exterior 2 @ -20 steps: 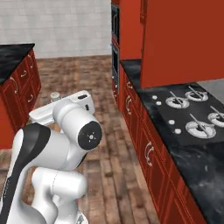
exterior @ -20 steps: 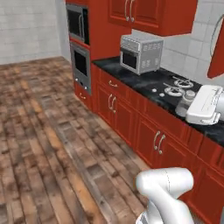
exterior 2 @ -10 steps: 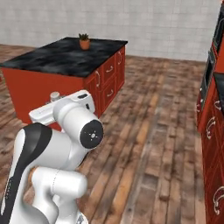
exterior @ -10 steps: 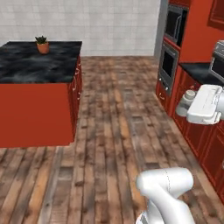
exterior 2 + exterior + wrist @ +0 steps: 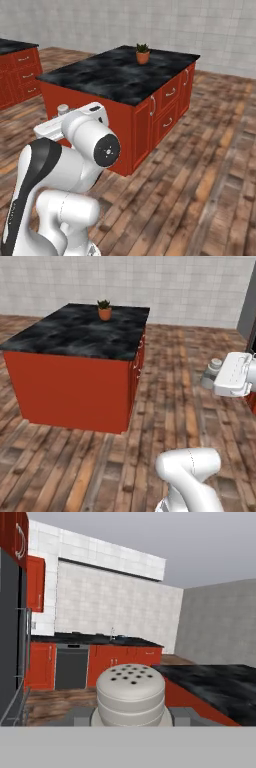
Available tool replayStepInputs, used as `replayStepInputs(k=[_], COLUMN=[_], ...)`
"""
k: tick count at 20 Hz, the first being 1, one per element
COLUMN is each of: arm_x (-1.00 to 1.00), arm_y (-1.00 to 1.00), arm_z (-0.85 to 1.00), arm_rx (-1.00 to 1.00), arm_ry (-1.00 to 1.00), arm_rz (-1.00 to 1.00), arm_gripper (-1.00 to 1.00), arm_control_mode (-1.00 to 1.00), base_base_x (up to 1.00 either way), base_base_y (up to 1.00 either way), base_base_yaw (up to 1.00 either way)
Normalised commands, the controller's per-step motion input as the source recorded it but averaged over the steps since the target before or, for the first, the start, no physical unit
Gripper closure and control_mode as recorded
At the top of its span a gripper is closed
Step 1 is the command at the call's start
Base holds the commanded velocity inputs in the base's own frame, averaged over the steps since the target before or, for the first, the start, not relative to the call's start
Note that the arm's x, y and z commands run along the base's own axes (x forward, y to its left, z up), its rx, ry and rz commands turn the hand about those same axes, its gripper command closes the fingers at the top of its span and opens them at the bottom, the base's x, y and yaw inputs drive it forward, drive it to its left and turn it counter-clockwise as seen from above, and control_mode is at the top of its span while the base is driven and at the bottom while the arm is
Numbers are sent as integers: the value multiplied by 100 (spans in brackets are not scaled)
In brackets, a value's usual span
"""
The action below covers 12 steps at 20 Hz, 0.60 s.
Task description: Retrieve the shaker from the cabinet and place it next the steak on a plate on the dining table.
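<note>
**Island counter on a wood floor**

A counter [image 5: 75, 341] with a black, white-veined marble top and red base stands on the brown plank floor [image 5: 170, 401]. A small potted plant [image 5: 104, 309] sits on the top near its far edge. In the right base view the counter's right side shows red drawer fronts [image 5: 170, 102] with silver handles.

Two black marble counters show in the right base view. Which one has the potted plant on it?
The freestanding island in the middle of the floor carries the potted plant near its far end. The other counter, at the left edge, is cut off by the frame.
</note>
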Motion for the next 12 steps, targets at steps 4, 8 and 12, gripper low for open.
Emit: replayStepInputs(k=[4, 8, 12], arm_x=[0, 0, 0], arm_y=[0, 0, 0], arm_z=[0, 0, 0], arm_rx=[0, 0, 0], arm_ry=[0, 0, 0], arm_rz=[0, 0, 0], arm_gripper=[100, 100, 100], arm_control_mode=[100, 100, 100], base_base_x=[87, 88, 99], base_base_y=[59, 66, 61], base_base_yaw=[45, 49, 46])
